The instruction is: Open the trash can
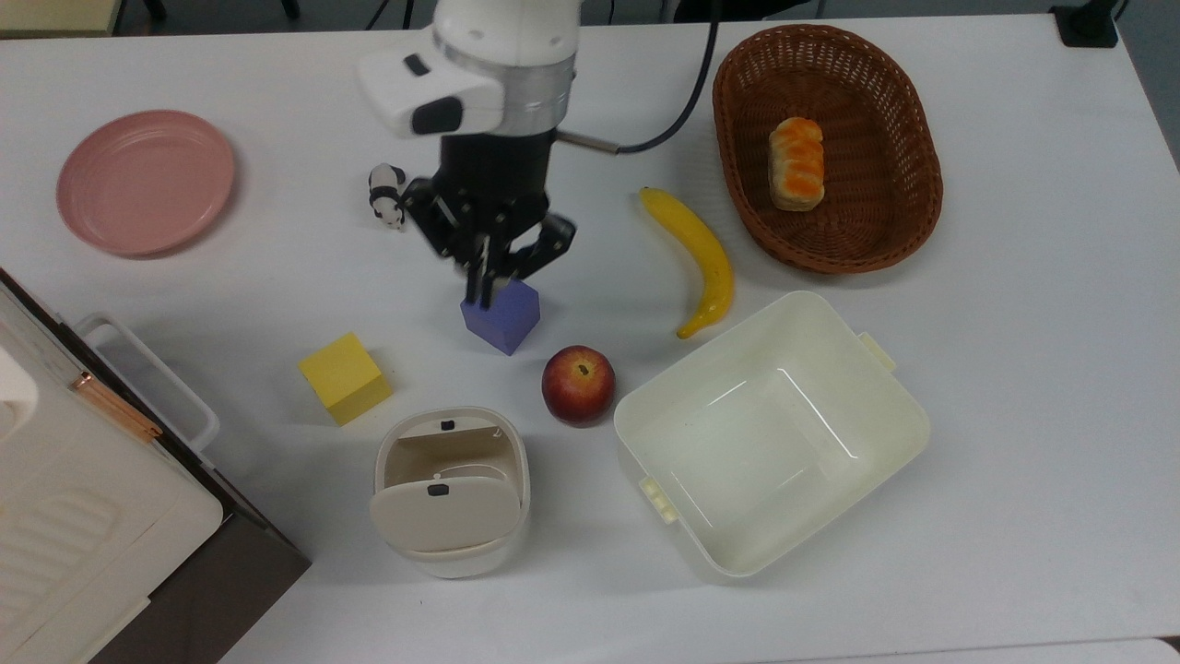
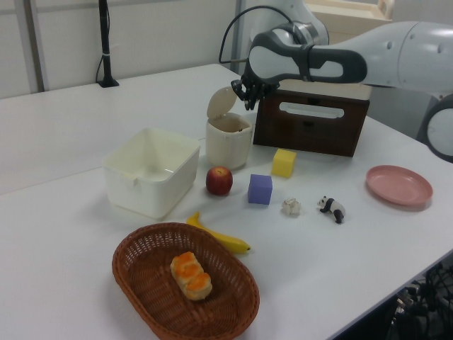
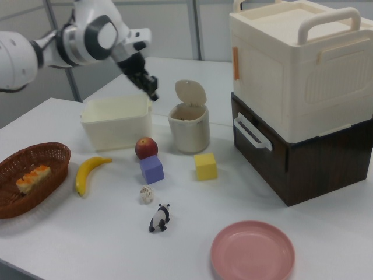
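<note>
The trash can [image 1: 450, 553] stands near the table's front edge in the top view, an off-white rounded bin. Its beige-grey lid [image 1: 444, 515] is flipped up and the inside is bare, with the small black button [image 1: 447, 425] on the rim. In the left view the trash can [image 2: 229, 140] shows its lid [image 2: 221, 103] upright, as does the trash can [image 3: 189, 129] in the right view. My gripper [image 1: 480, 295] hangs shut and holding nothing above the purple cube, well apart from the bin. It is raised above bin height, seen as the gripper [image 2: 249, 100] and the gripper [image 3: 153, 93].
Around the bin lie a purple cube [image 1: 502, 318], a yellow cube [image 1: 346, 378], an apple [image 1: 578, 384], a banana [image 1: 696, 258] and a large cream tub [image 1: 913, 415]. Farther off are a wicker basket [image 1: 876, 217] with bread, a pink plate [image 1: 146, 181], a panda toy [image 1: 385, 194] and stacked storage boxes [image 1: 83, 516].
</note>
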